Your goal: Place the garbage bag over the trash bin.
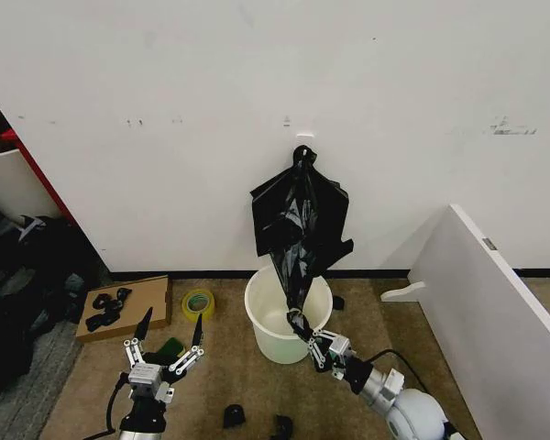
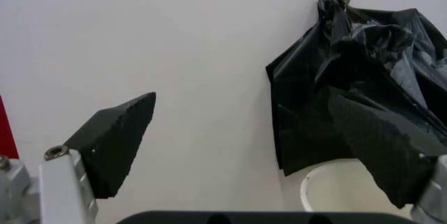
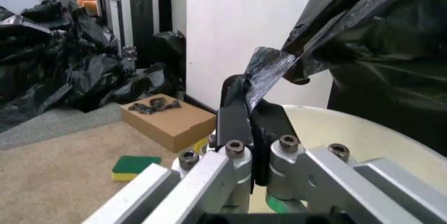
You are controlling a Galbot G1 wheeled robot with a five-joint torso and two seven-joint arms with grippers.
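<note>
A glossy black garbage bag [image 1: 299, 220] hangs from a hook [image 1: 304, 139] on the white wall, its lower tail trailing down into a cream-white trash bin [image 1: 268, 341] standing on the brown floor against the wall. The right gripper [image 1: 310, 342], at the bin's near rim, has its fingers clamped on the bag's bottom end. The left gripper [image 1: 169, 332] hovers left of the bin, fingers spread wide apart, holding nothing. A cardboard box [image 1: 147, 298] sits farther left by the wall.

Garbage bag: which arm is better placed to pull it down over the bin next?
Probably right: the right gripper is shut on the garbage bag at the trash bin rim. The left gripper hangs open beside it.
</note>
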